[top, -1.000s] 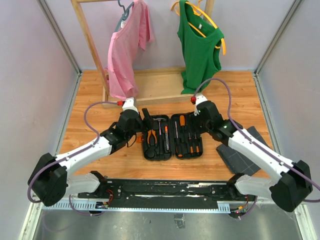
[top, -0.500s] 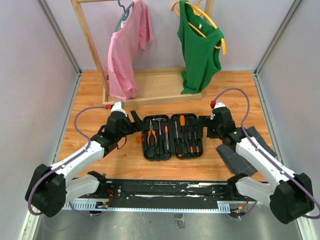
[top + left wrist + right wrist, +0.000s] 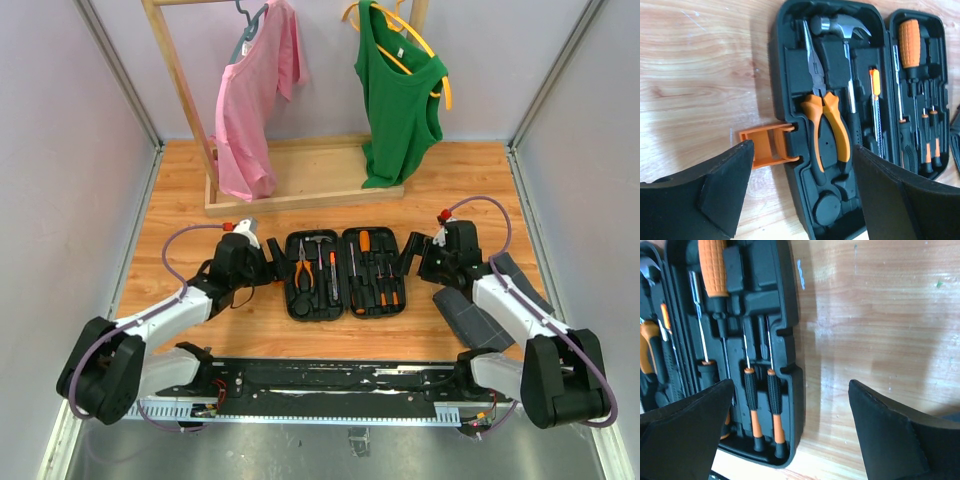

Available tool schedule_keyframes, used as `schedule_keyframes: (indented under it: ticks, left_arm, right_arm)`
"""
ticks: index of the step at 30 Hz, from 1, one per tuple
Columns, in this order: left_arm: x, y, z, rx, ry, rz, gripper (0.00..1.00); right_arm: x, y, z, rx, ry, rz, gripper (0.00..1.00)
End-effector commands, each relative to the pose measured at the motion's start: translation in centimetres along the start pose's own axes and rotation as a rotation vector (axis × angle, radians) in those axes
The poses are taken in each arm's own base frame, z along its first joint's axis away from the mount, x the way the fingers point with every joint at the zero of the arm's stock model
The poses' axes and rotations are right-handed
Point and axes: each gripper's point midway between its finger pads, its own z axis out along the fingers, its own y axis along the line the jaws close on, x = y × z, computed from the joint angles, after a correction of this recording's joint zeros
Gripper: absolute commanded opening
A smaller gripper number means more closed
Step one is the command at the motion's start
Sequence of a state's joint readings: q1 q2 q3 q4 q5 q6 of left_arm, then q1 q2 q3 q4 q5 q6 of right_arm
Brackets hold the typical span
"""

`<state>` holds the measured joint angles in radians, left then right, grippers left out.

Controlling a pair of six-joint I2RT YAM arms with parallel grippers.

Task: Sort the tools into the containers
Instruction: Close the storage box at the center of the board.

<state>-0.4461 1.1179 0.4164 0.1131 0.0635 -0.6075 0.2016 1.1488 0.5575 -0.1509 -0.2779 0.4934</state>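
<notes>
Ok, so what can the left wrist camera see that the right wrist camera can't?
Only the left wrist camera sees the orange latch poking out of the black case. Only the right wrist camera sees the bare table right of the case. Both see the case, the fat orange screwdriver and two little screwdrivers.

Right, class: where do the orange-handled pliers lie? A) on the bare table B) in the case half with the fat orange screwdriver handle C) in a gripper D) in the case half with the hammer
D: the orange-handled pliers sit in a moulded slot of the case beside the hammer.
</notes>
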Motion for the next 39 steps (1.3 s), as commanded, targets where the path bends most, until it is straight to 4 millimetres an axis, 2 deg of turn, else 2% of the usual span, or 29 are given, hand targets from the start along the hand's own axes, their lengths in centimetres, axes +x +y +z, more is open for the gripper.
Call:
schedule_keyframes:
  ticks: [1, 6, 11, 17, 24, 31, 34, 39]
  left_arm:
    - [0.1, -2.4, 0.5, 0.145, 0.023, -0.007, 0.83]
    - [1.0, -2.7, 1.4, 0.165, 0.072, -0.024, 0.82]
    - [1.6, -2.9, 1.8, 0.183, 0.1, -0.033, 0.81]
    - [1.6, -3.1, 2.1, 0.188, 0.102, -0.032, 0.79]
    - [1.5, -3.6, 2.6, 0.211, 0.106, -0.03, 0.77]
    - [1.6, -5.0, 3.2, 0.236, 0.123, 0.002, 0.66]
    - [1.8, -5.6, 3.3, 0.24, 0.126, 0.011, 0.61]
    - [2.5, -6.5, 3.6, 0.249, 0.142, 0.02, 0.59]
  right_arm:
    - [-1.5, 0.5, 0.5, -0.057, -0.075, 0.077, 0.99]
    - [-1.7, 0.1, 0.6, -0.054, -0.109, 0.07, 0.98]
    - [-0.8, 0.4, 1.0, -0.118, -0.04, 0.051, 0.99]
    - [0.7, 0.8, 2.4, -0.201, 0.033, 0.098, 0.88]
    - [0.9, 1.5, 3.3, -0.288, 0.047, 0.136, 0.78]
    - [1.1, 1.8, 3.7, -0.322, 0.066, 0.142, 0.58]
    - [1.2, 1.8, 3.7, -0.331, 0.068, 0.141, 0.52]
    - [1.0, 1.8, 3.1, -0.324, 0.057, 0.118, 0.43]
